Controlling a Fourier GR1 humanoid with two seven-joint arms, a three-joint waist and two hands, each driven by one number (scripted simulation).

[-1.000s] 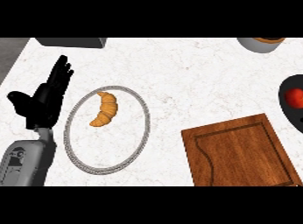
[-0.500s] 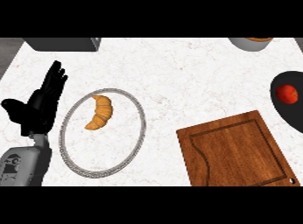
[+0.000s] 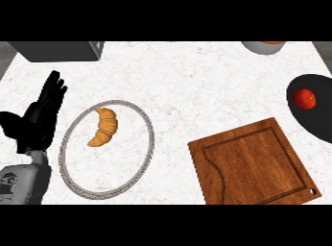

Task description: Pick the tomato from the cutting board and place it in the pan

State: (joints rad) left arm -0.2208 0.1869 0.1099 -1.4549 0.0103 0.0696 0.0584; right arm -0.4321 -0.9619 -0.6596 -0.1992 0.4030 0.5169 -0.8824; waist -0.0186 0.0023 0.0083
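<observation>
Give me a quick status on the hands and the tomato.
Left hand open, resting beside the plate. Right hand not in view. Tomato in the pan, cutting board bare. Nothing in the way.

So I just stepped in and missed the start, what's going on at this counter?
Nothing is being handled at this moment. The tomato already sits in the black pan at the right edge, and the wooden cutting board beside it is bare. The robot's left hand is open, fingers up, resting left of a plate that holds a croissant. The right hand is out of view.
</observation>
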